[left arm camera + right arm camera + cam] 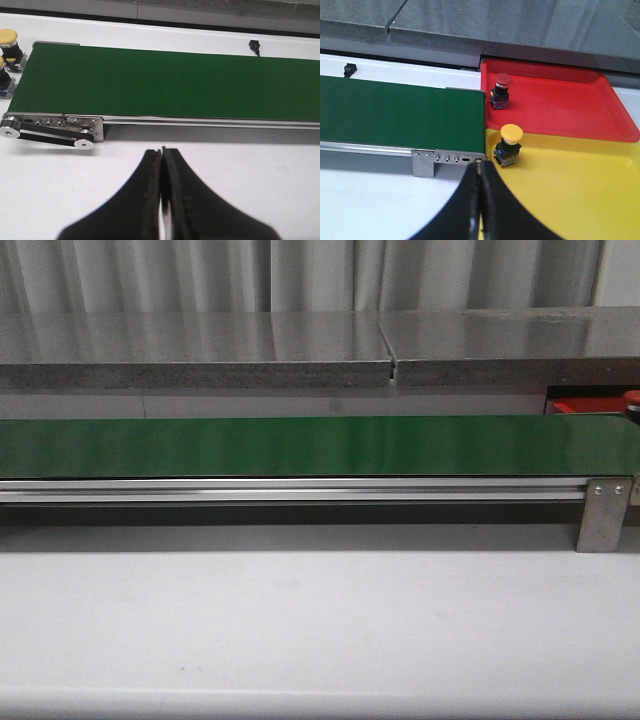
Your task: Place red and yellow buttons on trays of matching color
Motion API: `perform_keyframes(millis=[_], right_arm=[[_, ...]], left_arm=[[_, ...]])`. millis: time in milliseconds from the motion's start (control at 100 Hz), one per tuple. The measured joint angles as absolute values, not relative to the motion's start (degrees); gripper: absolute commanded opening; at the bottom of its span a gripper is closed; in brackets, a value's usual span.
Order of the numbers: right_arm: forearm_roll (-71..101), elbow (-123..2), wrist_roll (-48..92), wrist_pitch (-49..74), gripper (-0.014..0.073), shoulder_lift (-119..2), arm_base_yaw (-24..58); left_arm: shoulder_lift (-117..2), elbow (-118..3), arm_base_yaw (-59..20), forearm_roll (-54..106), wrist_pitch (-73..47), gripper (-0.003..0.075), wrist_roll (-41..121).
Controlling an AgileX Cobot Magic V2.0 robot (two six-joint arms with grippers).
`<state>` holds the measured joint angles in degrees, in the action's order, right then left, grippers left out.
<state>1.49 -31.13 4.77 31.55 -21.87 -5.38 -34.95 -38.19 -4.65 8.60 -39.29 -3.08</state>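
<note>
While both my pincers, left [162, 155] and right [480, 170], sit closed and empty, I see beyond the right one a red-capped button [501, 90] on the red plastic tray [560, 105], a yellow-capped button [510, 145] on the yellow tray [580, 190].

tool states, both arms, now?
Left tool: closed, empty.
Right tool: closed, empty.
</note>
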Motion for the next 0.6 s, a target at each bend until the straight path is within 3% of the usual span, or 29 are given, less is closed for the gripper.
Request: perform_keyframes(millis=[600], right_arm=[[1.5, -31.1, 4.8, 31.6, -0.0118, -21.9, -5.4]], left_arm=[[-52.3, -45.4, -4.5, 8.6, -35.1, -0.002, -3.3]])
